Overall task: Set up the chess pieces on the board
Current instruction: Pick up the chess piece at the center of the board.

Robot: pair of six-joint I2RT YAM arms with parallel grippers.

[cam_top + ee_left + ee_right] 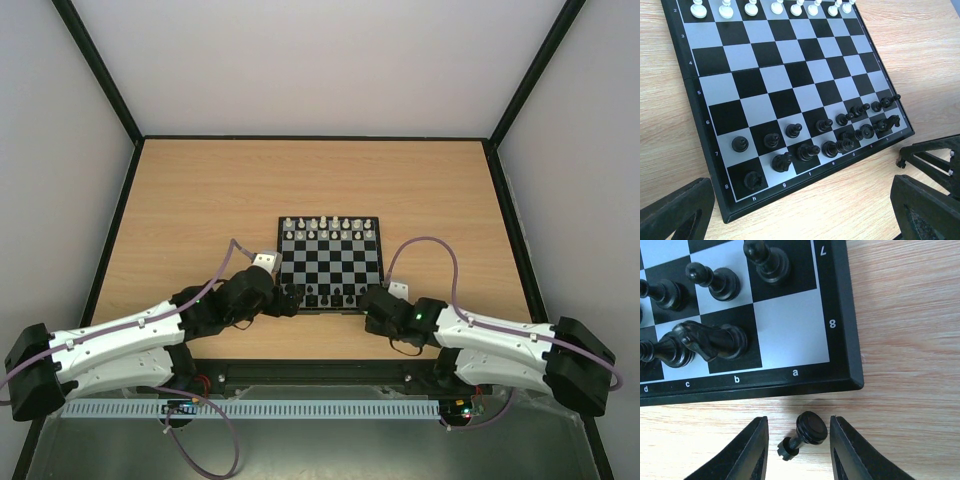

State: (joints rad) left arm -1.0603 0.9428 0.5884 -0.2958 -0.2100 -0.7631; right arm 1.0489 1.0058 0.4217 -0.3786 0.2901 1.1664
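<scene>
Right wrist view: a black piece (806, 431) lies on its side on the table (910, 340), just off the board (837, 315) corner marked "a" and "8". The right gripper (799, 426) straddles it, narrowed, with a gap showing left of the piece, so nothing is gripped. That board edge reads "a", "b", "c", "d", and a knight (710, 340) stands on b8. The left gripper (290, 300) hangs spread wide by the h8 corner, holding nothing. In its view the near edge reads "h" to "c" and the side 2 to 8. Black pieces (840, 135) stand along the board's two near rows, white pieces (330, 225) along the far rows.
</scene>
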